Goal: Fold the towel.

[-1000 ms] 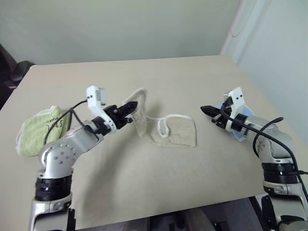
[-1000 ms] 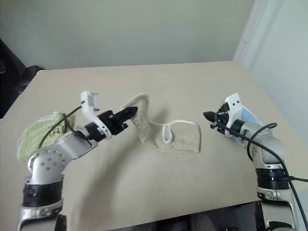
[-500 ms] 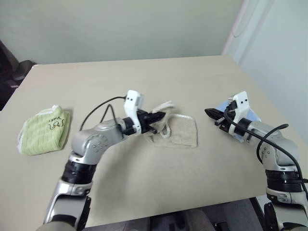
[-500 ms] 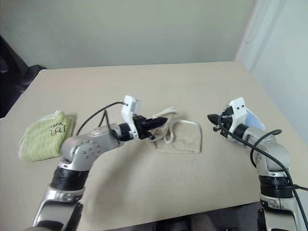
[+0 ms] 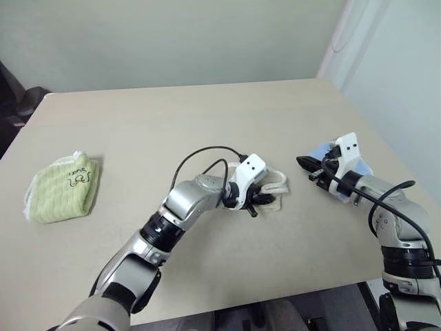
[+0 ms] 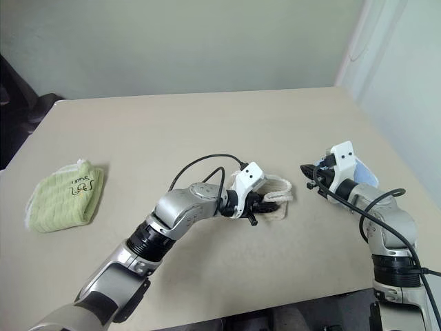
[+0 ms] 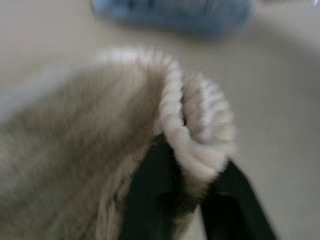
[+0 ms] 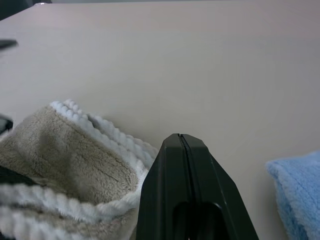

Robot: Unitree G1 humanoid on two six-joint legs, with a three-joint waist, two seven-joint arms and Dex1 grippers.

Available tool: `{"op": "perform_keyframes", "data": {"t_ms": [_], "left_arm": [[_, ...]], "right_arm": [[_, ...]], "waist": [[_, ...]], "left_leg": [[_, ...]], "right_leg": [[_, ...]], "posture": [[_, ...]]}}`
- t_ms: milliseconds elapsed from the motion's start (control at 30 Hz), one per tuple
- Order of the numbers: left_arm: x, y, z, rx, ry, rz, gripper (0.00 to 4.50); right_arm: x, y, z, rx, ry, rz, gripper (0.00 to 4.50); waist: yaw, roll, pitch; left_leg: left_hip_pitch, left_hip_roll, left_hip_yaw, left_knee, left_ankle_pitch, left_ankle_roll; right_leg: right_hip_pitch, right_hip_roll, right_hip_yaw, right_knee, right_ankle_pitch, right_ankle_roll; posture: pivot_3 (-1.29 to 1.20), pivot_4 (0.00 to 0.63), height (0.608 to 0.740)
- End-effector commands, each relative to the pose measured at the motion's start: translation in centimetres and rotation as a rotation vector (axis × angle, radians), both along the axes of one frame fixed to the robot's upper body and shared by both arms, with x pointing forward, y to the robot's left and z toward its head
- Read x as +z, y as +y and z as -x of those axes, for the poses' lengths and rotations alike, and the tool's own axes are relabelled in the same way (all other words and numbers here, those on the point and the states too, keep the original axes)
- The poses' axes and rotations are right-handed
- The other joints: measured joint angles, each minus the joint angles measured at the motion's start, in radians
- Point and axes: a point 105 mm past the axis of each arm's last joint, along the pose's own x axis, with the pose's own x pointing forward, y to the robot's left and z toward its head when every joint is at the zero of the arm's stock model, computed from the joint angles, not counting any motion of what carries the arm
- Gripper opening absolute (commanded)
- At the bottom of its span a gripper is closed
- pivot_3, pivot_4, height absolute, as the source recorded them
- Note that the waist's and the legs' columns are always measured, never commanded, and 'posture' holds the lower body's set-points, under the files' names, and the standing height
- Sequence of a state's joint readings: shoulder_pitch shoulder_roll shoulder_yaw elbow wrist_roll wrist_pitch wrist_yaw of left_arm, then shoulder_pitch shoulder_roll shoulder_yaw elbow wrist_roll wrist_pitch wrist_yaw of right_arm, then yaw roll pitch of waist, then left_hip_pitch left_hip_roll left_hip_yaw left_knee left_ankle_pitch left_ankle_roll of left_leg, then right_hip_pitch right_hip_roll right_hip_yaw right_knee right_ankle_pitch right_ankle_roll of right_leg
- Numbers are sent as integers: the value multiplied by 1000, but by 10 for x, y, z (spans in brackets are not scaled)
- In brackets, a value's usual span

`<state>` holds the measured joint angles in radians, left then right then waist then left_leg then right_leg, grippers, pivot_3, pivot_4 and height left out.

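A beige terry towel (image 6: 274,198) with white corded edging lies bunched into a small heap near the middle of a tan table (image 6: 207,124), already doubled over itself. The left gripper (image 6: 260,205) rests on the heap's near-left side. In the left wrist view its two black fingers (image 7: 155,195) stand partly apart, with a roll of corded edge lying between them; whether they are pinching it or letting go cannot be told. The right gripper (image 6: 306,170) hovers just to the right of the towel, apart from it, its fingers pressed together and empty.

To finish this fold well, the left gripper probably needs to lay the carried edge flat on the lower layer, with the corded borders lined up, before opening fully. Only then lifting straight up should avoid dragging the cloth open.

Behind the right gripper lies a light-blue folded cloth (image 5: 320,153). Well apart, at the table's left side, sits a green folded cloth (image 6: 65,196) bearing black handwriting, too small to read.
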<state>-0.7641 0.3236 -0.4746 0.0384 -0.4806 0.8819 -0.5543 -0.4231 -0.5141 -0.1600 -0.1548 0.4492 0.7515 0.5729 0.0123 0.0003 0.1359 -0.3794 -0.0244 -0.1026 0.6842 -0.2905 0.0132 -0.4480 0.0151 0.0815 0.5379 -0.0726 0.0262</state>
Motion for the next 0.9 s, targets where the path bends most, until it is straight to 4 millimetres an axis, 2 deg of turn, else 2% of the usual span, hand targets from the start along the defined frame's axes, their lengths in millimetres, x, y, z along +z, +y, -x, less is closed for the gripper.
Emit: {"op": "perform_keyframes", "data": {"t_ms": [33, 100, 200, 333, 500, 633, 767, 900], "left_arm": [[14, 0, -1, -11, -40, 40, 2379], [23, 6, -4, 4, -31, 93, 3021], [46, 19, -11, 47, -30, 213, 3021], [88, 42, -14, 53, -45, 407, 3021], [117, 79, -30, 135, -87, 527, 3021], [126, 92, -36, 163, -115, 551, 3021], [119, 104, -46, 201, -185, 488, 3021], [102, 108, -44, 122, -264, 378, 1767]], "right_arm": [[18, -3, 3, -10, -70, -11, 0], [18, -3, 3, -11, -70, -11, 0], [18, -2, 4, -8, -70, -10, 0], [18, 1, 3, 7, -69, -6, 0], [22, 7, 1, 35, -81, -2, 0], [23, 8, -1, 40, -84, 6, 0], [27, 13, -2, 69, -92, -3, 0], [29, 21, 2, 123, -82, -24, 0]], "waist": [[0, 0, 0], [0, 0, 0], [-2, 0, 0], [-1, 0, 0], [-1, 0, 0], [4, 0, 0], [5, 0, 0], [5, 0, 0]], "left_leg": [[0, 0, 0, 0, 0, 0], [0, 0, 0, 0, 0, 0], [0, 0, 0, 0, 0, 0], [0, 1, 0, -1, 1, 0], [0, 0, 0, -1, 0, 1], [0, 0, 0, -1, 0, 1], [0, 0, 0, 0, 0, 1], [-1, 0, 0, -1, 0, 1]], "right_leg": [[0, 0, 0, 0, 0, 0], [0, 0, 0, 0, 0, 0], [0, 0, 0, 0, 0, 0], [0, 0, 0, 0, 0, 1], [0, 0, 0, 0, 0, 1], [0, 0, 0, 0, 0, 1], [0, -1, 0, 0, 0, 1], [-1, 0, 0, 0, 0, 1]], "posture": [[0, 150, 740], [0, 150, 740], [0, 150, 740], [0, 150, 740], [0, 150, 740], [0, 150, 740], [0, 150, 740], [0, 150, 740]]}}
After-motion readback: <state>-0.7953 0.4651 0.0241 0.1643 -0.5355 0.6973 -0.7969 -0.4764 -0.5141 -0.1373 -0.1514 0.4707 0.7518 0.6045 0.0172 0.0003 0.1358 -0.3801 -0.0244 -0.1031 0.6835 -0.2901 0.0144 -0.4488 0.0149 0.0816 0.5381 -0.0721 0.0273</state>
